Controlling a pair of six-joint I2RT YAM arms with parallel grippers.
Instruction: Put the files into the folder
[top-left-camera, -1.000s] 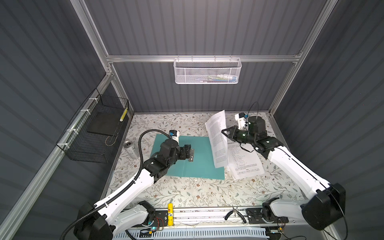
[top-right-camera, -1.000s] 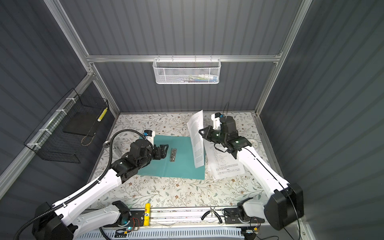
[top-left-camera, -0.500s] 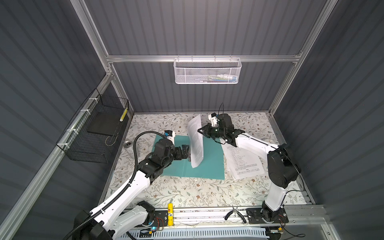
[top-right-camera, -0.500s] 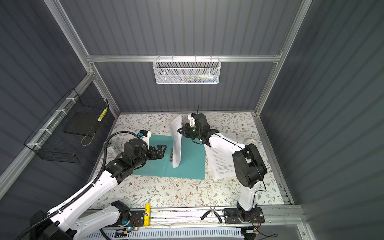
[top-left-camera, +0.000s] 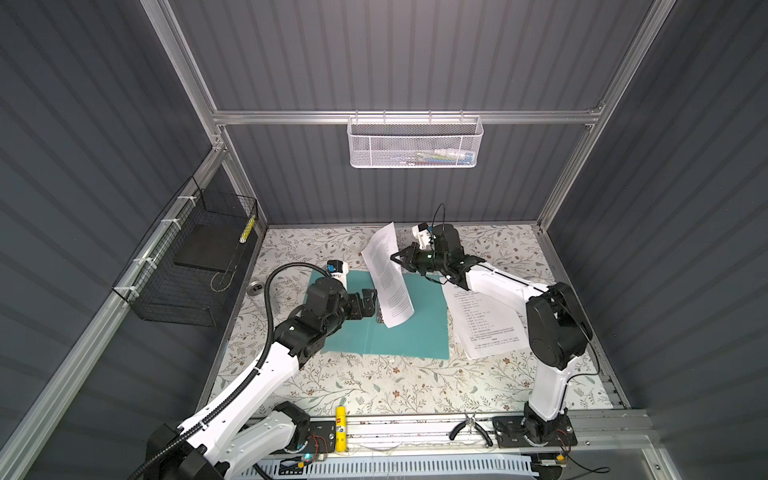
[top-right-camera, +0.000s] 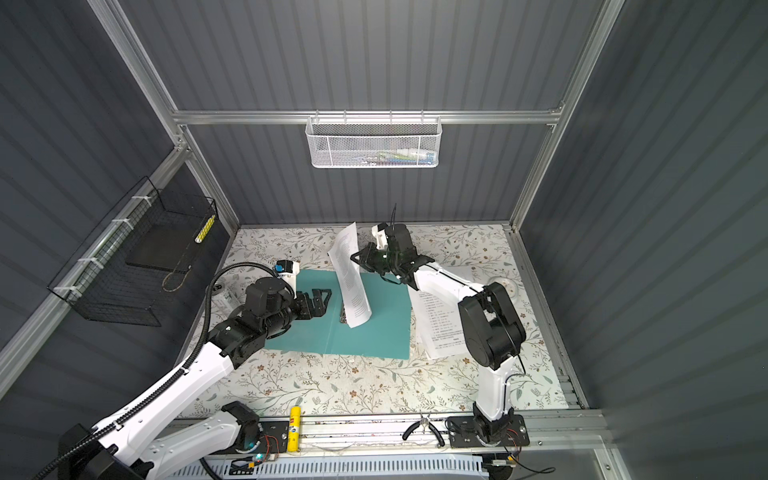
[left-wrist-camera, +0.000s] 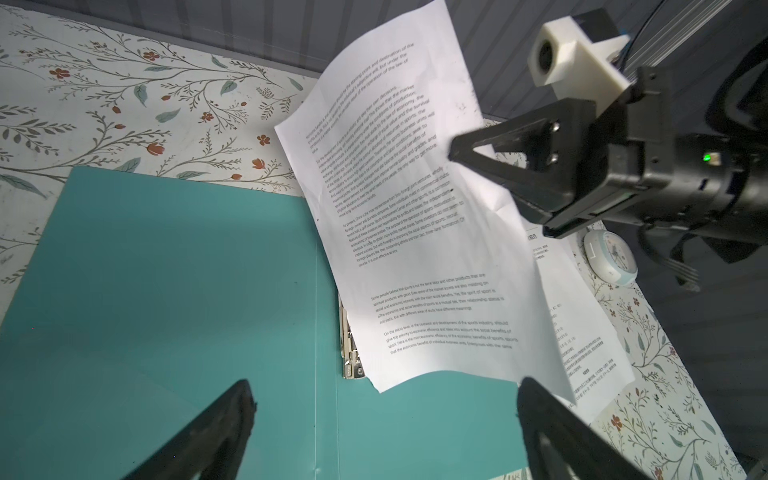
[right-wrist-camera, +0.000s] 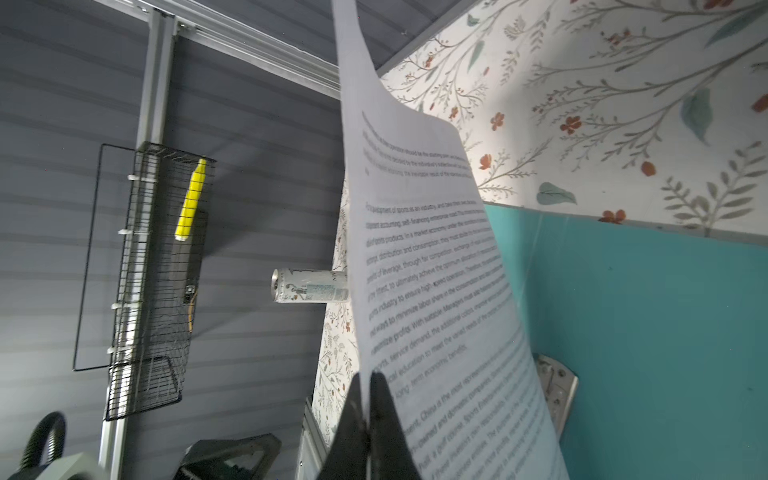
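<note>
Hanging curled over the open folder (top-left-camera: 415, 336), one printed sheet (top-left-camera: 388, 282) is pinched at its edge by the closed right jaws. The left jaws are held wide, empty, near the clip bar (left-wrist-camera: 349, 345). Other files (top-left-camera: 486, 324) lie beside the folder.

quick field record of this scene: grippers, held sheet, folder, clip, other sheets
right gripper: shut on one edge of the sheet
left gripper: open, raised over the folder, holding nothing
sheet: lifted, tilted and curling, lower end over the clip; contact unclear
folder: open flat on the table
clip: along the spine, partly hidden by the sheet
other sheets: flat on the table beside the folder, on the right arm's side
sheets lying in folder: none seen
</note>
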